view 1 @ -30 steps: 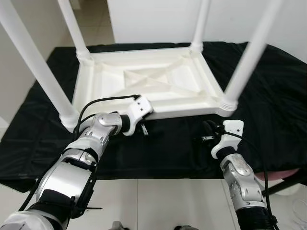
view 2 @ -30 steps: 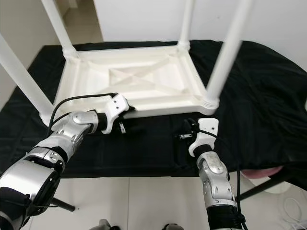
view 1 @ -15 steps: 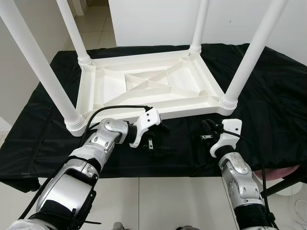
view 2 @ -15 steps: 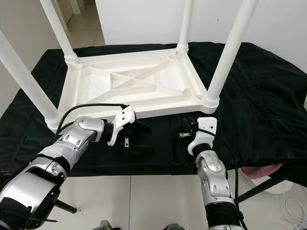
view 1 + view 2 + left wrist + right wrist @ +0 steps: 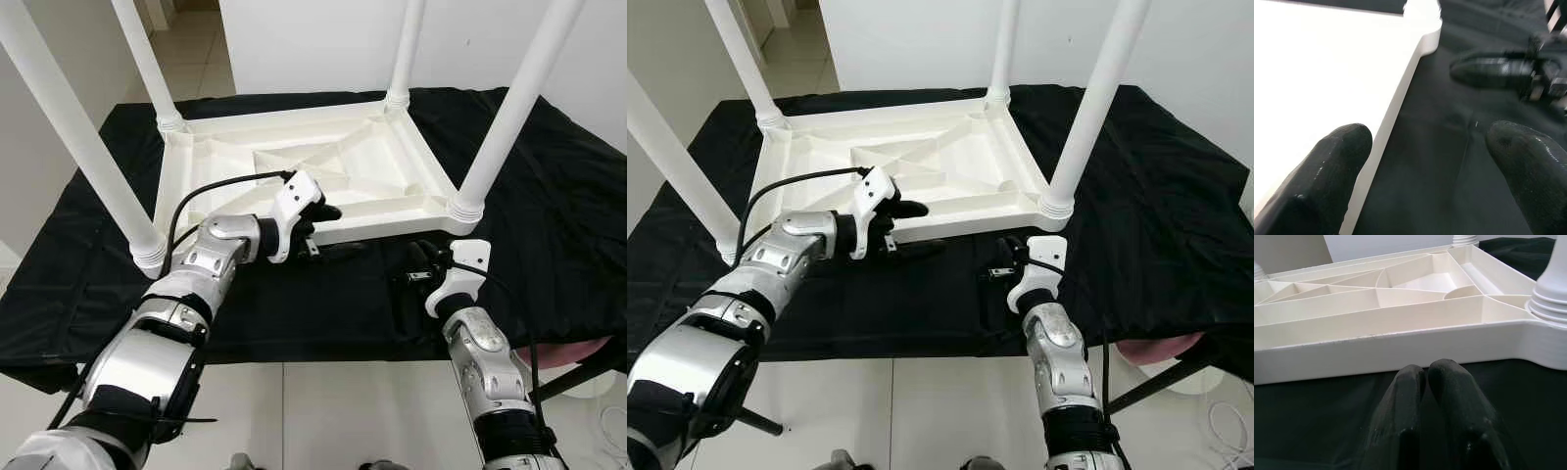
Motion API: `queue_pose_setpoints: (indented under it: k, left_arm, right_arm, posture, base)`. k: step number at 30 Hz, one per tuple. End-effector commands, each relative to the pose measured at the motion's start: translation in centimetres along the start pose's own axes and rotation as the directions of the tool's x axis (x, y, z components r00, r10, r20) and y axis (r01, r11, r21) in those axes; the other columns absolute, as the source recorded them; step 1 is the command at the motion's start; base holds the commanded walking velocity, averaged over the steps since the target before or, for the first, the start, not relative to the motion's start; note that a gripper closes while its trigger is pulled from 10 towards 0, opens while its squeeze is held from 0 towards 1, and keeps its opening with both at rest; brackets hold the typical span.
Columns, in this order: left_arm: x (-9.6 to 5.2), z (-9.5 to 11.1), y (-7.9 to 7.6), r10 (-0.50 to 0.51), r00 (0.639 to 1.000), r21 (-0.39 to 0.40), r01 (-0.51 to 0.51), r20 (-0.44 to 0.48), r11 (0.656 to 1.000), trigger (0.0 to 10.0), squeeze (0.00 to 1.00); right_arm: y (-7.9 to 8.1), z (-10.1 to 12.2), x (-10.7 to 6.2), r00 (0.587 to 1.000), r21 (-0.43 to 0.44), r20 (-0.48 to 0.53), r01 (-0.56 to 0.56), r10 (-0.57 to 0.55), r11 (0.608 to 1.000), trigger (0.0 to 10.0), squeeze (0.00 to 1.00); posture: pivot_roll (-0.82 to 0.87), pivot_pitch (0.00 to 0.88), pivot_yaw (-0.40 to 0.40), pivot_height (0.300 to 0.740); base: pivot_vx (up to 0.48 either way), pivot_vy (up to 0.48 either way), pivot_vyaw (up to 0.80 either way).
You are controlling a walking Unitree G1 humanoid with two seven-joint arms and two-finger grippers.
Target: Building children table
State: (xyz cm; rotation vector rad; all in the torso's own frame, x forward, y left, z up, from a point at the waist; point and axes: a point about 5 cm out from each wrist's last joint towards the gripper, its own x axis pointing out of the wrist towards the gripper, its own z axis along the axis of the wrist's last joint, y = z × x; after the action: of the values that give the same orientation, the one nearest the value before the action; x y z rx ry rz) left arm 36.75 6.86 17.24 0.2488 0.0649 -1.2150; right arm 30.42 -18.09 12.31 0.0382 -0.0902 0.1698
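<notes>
The white children's table [image 5: 313,171] lies upside down on a black cloth [image 5: 549,196], and all 4 legs already stand in its corner sockets, so the assembly looks nearly finished. What seems left, as a judgement, is seating the legs firmly and turning the table onto its feet. No loose parts lie on the cloth.

The left gripper [image 5: 328,230] is right at the near rim of the tabletop, about midway along that edge. Its fingers [image 5: 1332,161] are spread wide, one over the white rim, the other over the cloth, with nothing held between them. It looks set to take the rim, though no contact is clear yet.

The right gripper [image 5: 1004,274] hovers low over the cloth just in front of the near right leg [image 5: 509,117], apart from the table. Its fingers [image 5: 1410,387] are pressed together, empty, pointing at the rim.

The table itself is plain moulded white plastic: ribbed underside with diagonal braces, raised rim, round tapering legs with ringed collars at the base.
</notes>
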Motion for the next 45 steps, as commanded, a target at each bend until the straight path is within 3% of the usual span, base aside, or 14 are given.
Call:
queue_pose_setpoints:
  k: [1,2,3,4,8,17,20,22,27,34,42,45]
  left_arm:
    - [-0.3,-1.0,0.5,0.091,0.994,-0.001,-0.092,-0.067,0.996,10.0,0.0]
    - [-0.3,-1.0,0.5,0.091,0.994,-0.001,-0.092,-0.067,0.996,10.0,0.0]
    - [-0.9,-2.2,1.1,0.188,0.972,-0.002,-0.191,-0.139,0.982,10.0,0.0]
    - [-1.1,-2.7,1.3,0.225,0.961,-0.005,-0.229,-0.162,0.973,10.0,0.0]
    - [-1.8,-3.6,1.8,0.303,0.929,-0.013,-0.313,-0.214,0.95,10.0,0.0]
    - [-2.3,-4.5,1.9,0.325,0.904,0.011,-0.335,-0.278,0.942,10.0,0.0]
    - [-1.8,-4.8,1.0,0.217,0.932,0.009,-0.224,-0.29,0.974,10.0,0.0]
    - [-1.7,-4.8,0.9,0.2,0.936,0.009,-0.206,-0.29,0.978,10.0,0.0]
    - [-1.4,-5.7,-1.1,-0.037,0.951,0.004,0.04,-0.308,0.999,10.0,0.0]
    - [-1.3,-6.1,-2.9,-0.246,0.918,-0.026,0.251,-0.312,0.968,10.0,0.0]
    - [-1.0,-5.7,-3.8,-0.333,0.899,-0.031,0.339,-0.283,0.94,10.0,0.0]
    - [-0.6,-5.2,-5.8,-0.425,0.878,-0.037,0.428,-0.223,0.903,10.0,0.0]
  right_arm:
    - [0.1,-0.1,0.1,1.0,-0.003,0.002,-0.005,0.005,1.0,10.0,0.0]
    - [0.1,-0.1,0.1,1.0,-0.003,0.002,-0.005,0.005,1.0,10.0,0.0]
    - [0.2,-0.1,0.1,1.0,-0.002,0.002,-0.008,0.008,1.0,10.0,0.0]
    - [0.3,-0.1,0.0,1.0,-0.001,0.002,-0.008,0.008,1.0,10.0,0.0]
    - [0.2,-0.2,-0.1,1.0,-0.001,0.0,-0.006,0.006,1.0,10.0,0.0]
    - [-0.1,-0.3,-0.5,1.0,-0.007,-0.007,-0.001,0.0,1.0,10.0,0.0]
    - [-0.2,-0.3,-0.6,1.0,-0.011,-0.007,0.004,-0.004,1.0,10.0,0.0]
    - [-0.3,-0.3,-0.6,1.0,-0.012,-0.007,0.005,-0.005,1.0,10.0,0.0]
    - [-0.4,-0.2,-0.5,1.0,-0.016,-0.003,0.008,-0.008,1.0,10.0,0.0]
    - [-0.4,-0.1,-0.4,1.0,-0.018,0.002,0.008,-0.008,1.0,10.0,0.0]
    - [-0.3,-0.2,-0.1,1.0,-0.016,0.005,0.01,-0.01,1.0,10.0,0.0]
    - [-0.3,0.0,0.2,1.0,-0.012,0.016,0.017,-0.017,1.0,10.0,0.0]
  posture:
    - [-0.12,0.016,0.074,0.74]
    - [-0.12,0.016,0.074,0.74]
    - [-0.13,0.021,0.072,0.74]
    - [-0.13,0.021,0.072,0.74]
    - [-0.13,0.03,0.072,0.74]
    - [-0.14,0.04,0.072,0.74]
    - [-0.14,0.044,0.078,0.74]
    - [-0.14,0.044,0.078,0.74]
    - [-0.14,0.04,0.082,0.74]
    - [-0.14,0.026,0.089,0.74]
    - [-0.13,0.011,0.098,0.74]
    - [-0.13,0.002,0.105,0.74]
  base:
    - [0.0,0.0,0.0]
    - [0.0,0.0,0.0]
    - [0.0,0.0,0.0]
    - [0.0,0.0,0.0]
    - [0.0,0.0,0.0]
    - [0.0,0.0,0.0]
    - [0.0,0.0,0.0]
    - [0.0,0.0,0.0]
    - [0.0,0.0,0.0]
    - [0.0,0.0,0.0]
    - [0.0,0.0,0.0]
    - [0.0,0.0,0.0]
